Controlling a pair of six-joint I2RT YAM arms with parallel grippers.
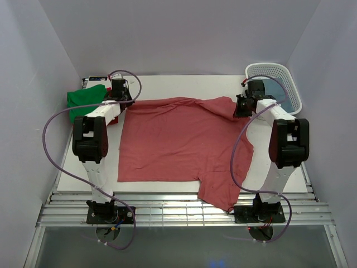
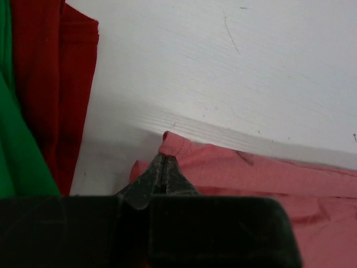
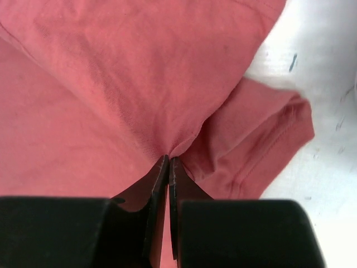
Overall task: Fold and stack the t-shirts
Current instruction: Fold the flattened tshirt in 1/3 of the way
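- Pinkish-red t-shirt (image 1: 178, 139) lies spread across the middle of the white desk (image 1: 167, 84), mostly flat, between the two arms.
- One part of it, at the near right, spills past the desk's front edge onto the metal rails by the right arm's base.
- Left end effector (image 2: 165, 160) is at the shirt's far left corner. Its fingers are pressed together with only a hairline gap, pinching a small raised fold of the hemmed edge at their tips.
- From that wrist's camera, bare white desk lies beyond the pinched corner.
- Right end effector (image 3: 168, 161) is at the shirt's far right corner. Its fingers are likewise closed to a thin slit, gripping a puckered pinch of fabric, and creases fan out from the tips.
- Just right of that pinch, a short sleeve with a stitched hem lies doubled over on the desk.
- Green t-shirt (image 1: 86, 96) sits folded at the far left corner of the desk, beside the left arm.
- Dark red t-shirt (image 2: 53, 84) touches the green one. Its edge faces the pinkish-red shirt, with a strip of bare desk between them.
- White lattice basket (image 1: 290, 84) stands at the far right corner. Something grey-blue shows inside it, too hidden to make out.
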